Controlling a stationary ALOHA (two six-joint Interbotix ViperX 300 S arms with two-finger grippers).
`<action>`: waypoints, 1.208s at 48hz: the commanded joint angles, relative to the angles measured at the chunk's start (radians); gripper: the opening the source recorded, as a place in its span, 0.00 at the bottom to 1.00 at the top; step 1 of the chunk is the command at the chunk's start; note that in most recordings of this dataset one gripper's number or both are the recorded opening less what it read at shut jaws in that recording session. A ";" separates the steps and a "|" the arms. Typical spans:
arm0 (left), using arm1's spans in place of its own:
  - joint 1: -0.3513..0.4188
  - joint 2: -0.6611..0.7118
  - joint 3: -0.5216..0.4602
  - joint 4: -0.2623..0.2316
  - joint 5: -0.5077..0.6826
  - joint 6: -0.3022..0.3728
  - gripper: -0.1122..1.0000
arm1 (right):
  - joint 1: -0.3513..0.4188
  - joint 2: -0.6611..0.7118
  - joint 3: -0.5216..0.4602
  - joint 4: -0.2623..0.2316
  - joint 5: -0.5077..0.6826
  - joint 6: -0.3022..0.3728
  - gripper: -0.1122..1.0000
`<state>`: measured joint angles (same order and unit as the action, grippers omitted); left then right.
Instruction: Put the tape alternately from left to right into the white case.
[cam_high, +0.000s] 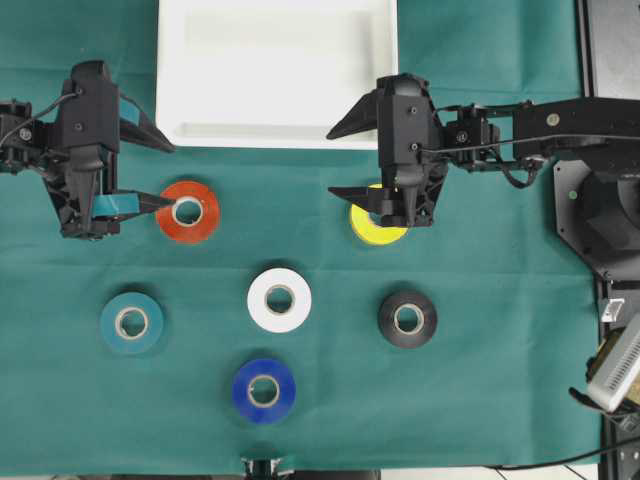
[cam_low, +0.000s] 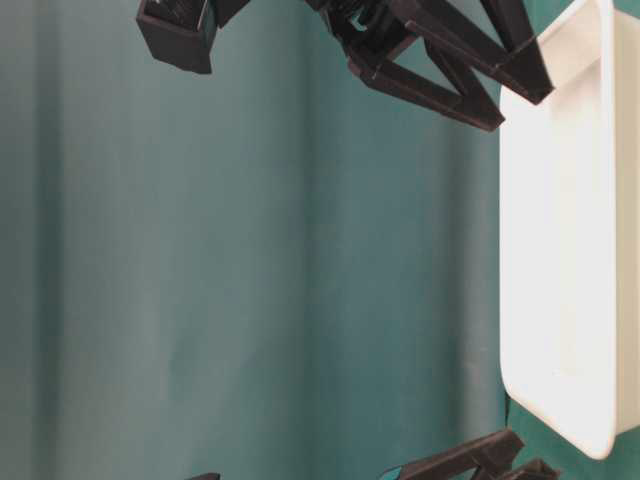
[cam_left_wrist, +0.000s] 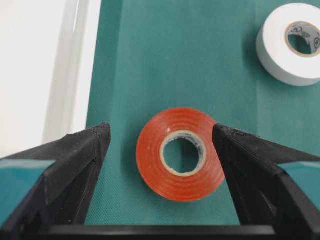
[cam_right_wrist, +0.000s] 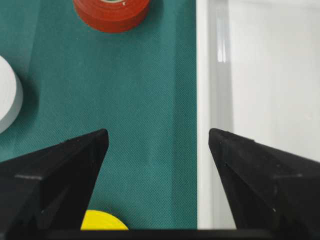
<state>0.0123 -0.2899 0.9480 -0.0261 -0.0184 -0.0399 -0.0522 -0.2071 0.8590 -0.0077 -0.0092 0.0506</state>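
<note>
Tape rolls, six of them, are lying flat on a green cloth (cam_high: 480, 400), none yet in the white case (cam_high: 277, 135), which is sitting at the top middle of the overhead view. The red roll (cam_high: 188, 211) is lying at upper left, the yellow roll (cam_high: 372, 228) at upper right and partly hidden under an arm, the white roll (cam_high: 279, 300) in the middle, the teal roll (cam_high: 131, 322) at left, the black roll (cam_high: 407, 319) at right, and the blue roll (cam_high: 263, 390) nearest the bottom edge. The left claw (cam_left_wrist: 161, 142) is hanging with its jaws apart, and in its wrist view the red roll is lying between them, untouched. The right claw (cam_right_wrist: 157, 145) is also standing wide apart and holding nothing; its wrist view is showing bare cloth and the case rim between the jaws, with only a sliver of yellow at the bottom edge. Likely risks, as a judgement: the right claw is looking poorly lined up, so closing from here could miss the yellow roll or catch the case rim and shove the case. On the left, a jaw tip coming down on the red roll instead of beside it could press or skid the roll away. Both arms heading for the case together could also crowd each other.
</note>
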 joint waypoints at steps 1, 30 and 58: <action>0.002 -0.012 -0.014 -0.003 -0.003 0.002 0.90 | -0.002 -0.009 -0.020 -0.002 -0.003 0.002 0.89; 0.002 -0.014 -0.017 -0.003 -0.003 0.000 0.90 | -0.002 -0.009 -0.014 -0.002 -0.002 0.002 0.88; 0.002 -0.014 -0.015 -0.003 -0.003 0.000 0.90 | 0.061 -0.023 -0.012 -0.002 0.061 0.012 0.88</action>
<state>0.0123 -0.2899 0.9480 -0.0276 -0.0169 -0.0399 -0.0061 -0.2086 0.8590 -0.0077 0.0522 0.0583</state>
